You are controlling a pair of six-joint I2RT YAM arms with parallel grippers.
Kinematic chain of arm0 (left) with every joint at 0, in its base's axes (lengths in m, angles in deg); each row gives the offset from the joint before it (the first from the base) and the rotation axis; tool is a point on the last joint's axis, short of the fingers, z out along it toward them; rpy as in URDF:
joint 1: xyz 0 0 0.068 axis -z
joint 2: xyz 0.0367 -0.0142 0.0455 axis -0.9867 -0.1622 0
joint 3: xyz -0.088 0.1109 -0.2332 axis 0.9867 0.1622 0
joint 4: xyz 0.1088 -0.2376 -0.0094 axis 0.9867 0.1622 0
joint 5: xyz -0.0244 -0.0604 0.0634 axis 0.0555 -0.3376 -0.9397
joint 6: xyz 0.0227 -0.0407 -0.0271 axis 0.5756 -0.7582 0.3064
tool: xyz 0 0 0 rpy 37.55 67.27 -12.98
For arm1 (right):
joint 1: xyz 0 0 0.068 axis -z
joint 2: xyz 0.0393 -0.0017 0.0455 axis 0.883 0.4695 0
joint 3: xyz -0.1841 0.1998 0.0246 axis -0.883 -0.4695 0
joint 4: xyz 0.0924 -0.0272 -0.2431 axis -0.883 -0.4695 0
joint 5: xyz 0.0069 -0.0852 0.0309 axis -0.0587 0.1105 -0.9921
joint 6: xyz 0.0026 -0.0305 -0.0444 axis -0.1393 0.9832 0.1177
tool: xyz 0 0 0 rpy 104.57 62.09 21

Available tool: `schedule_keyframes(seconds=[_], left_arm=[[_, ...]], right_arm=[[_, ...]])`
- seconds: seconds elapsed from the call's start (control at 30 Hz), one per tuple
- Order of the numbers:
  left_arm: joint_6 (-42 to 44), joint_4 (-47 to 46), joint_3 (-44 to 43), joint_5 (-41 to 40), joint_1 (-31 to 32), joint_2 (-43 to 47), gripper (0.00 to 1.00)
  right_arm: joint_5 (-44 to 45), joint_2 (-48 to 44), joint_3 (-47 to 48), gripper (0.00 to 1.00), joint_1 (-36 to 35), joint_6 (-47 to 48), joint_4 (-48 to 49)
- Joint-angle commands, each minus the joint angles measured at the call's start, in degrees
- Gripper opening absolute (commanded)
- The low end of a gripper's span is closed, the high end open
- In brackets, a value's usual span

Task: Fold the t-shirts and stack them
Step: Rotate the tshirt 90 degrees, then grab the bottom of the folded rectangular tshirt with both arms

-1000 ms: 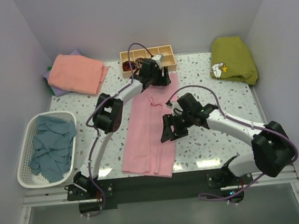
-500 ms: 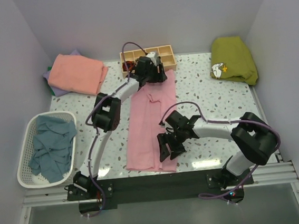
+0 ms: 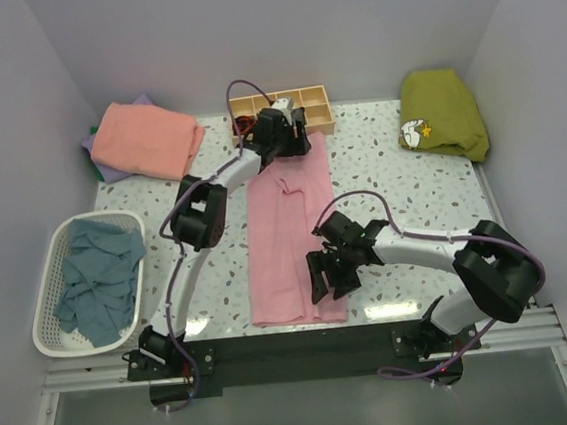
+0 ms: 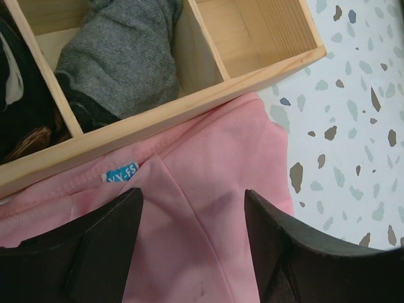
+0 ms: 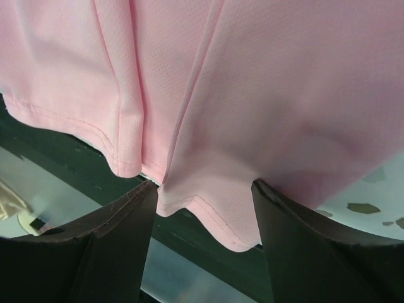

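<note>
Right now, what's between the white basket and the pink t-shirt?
Top view: the left arm stands between the basket and the pink t-shirt; otherwise only bare speckled table.

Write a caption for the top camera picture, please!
Two robot arms reach over a long pink t-shirt on the speckled table: left gripper at its collar, right gripper at its hem.

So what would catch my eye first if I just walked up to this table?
The long pink t-shirt, folded into a strip down the middle of the speckled table, with the left gripper open at its far end by the wooden tray and the right gripper open at its near hem. After that, the white basket of teal-blue shirts at the left edge and the olive-green bundle in the far right corner.
</note>
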State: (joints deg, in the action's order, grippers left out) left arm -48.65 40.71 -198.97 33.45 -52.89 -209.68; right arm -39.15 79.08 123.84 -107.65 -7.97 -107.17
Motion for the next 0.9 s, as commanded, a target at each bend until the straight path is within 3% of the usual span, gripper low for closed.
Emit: schedule_keyframes(seconds=[0.0, 0.13, 0.27, 0.5, 0.6, 0.67, 0.73, 0.87], left_arm=[[-0.28, 1.77, 1.92, -3.6, -1.49, 2.41, 0.71], [0.25, 0.55, 2.7, -1.06, -1.4, 4.17, 0.7], [2.26, -3.93, 7.88, 2.55, -0.7, 12.23, 0.7], [4.04, -5.61, 18.34, -2.45, 0.97, 29.99, 0.71], [0.35, -5.0, 30.45, -4.38, 1.15, 39.74, 0.71], [-2.46, -7.88, 45.19, -5.09, 1.5, 48.85, 0.71], [-4.48, -9.21, 59.83, -6.93, 2.64, 55.03, 0.7], [-11.86, -8.61, 80.11, -9.91, 5.18, 73.54, 0.71]], right_arm=[[11.27, 1.01, -3.11, 0.67, 0.12, 2.66, -7.4], [6.88, -3.29, -1.89, 0.67, 0.12, 4.25, -5.12], [7.05, -11.1, 2.68, 0.68, 0.12, 6.45, -6.69], [22.92, -19.47, 10.95, 0.83, 0.3, 7.86, -14.76], [28.31, -19.73, 10.51, 0.86, 2.22, 7.68, -17.85], [29.72, -20.17, 8.85, 0.86, 3.9, 7.15, -18.74], [28.68, -21.31, 7.18, 0.87, 5.56, 6.89, -18.21], [23.85, -26.92, 0.08, 0.88, 9.87, 6.36, -15.4]])
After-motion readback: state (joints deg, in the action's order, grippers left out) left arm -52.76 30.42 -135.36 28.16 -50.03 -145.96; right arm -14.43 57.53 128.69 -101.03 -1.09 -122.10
